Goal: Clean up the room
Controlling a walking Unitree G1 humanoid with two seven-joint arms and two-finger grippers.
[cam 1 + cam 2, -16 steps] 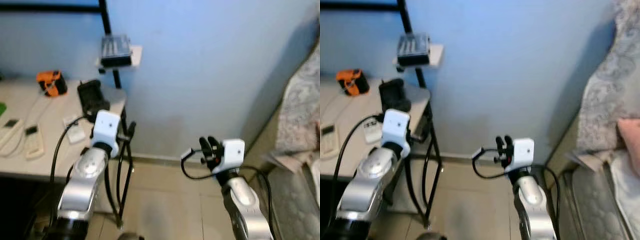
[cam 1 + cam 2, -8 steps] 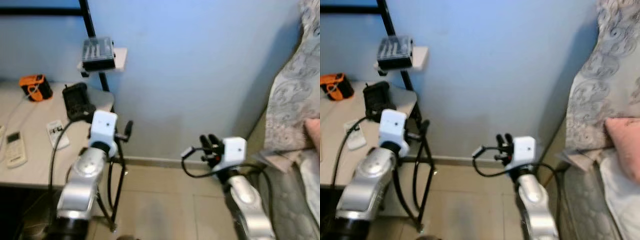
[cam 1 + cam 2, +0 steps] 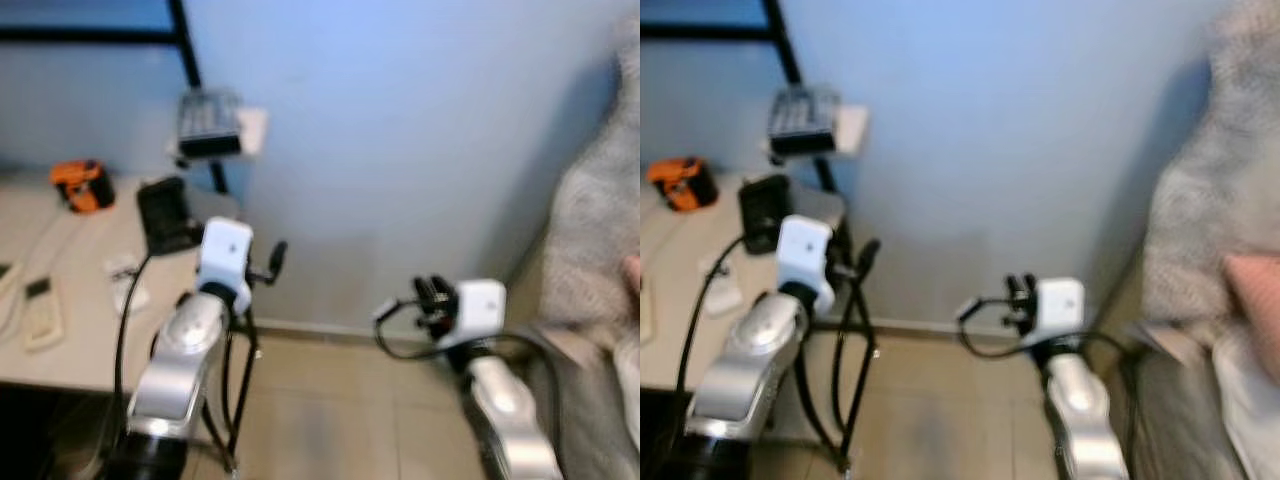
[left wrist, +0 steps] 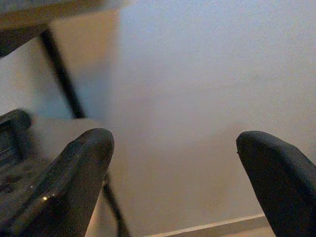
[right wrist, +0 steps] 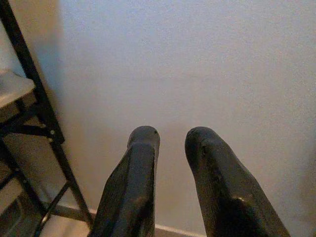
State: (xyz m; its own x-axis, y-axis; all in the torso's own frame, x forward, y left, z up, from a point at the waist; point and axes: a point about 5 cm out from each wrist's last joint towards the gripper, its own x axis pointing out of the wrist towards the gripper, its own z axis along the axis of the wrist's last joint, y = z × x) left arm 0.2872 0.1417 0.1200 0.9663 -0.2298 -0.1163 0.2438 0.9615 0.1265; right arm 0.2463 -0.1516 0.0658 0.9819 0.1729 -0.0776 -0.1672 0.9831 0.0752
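- Still looking for what to tidy (pictures blurry, so likely on the move).
- Facing a blue wall (image 3: pixel 400 150) and a bare tiled floor (image 3: pixel 330 400); nothing to pick up there.
- Left gripper (image 4: pixel 177 177) held up in front of the wall, fingers spread wide apart, holding nothing.
- Right gripper (image 5: pixel 170 148) held low in front of the wall, fingers almost together with a thin gap, holding nothing.
- Things to tidy, at a guess: the small stuff on the table (image 3: pixel 80 330) on the left, like the orange thing (image 3: pixel 82 186), the black box (image 3: pixel 165 213) and the white remote (image 3: pixel 42 312).
- Bed (image 3: pixel 1210 250) on the right, with a pink pillow (image 3: pixel 1255 290).
- Best to turn slowly, stop, get a sharp look, then choose one thing.
- Mind the black frame legs (image 3: pixel 240 380) beside the left arm.
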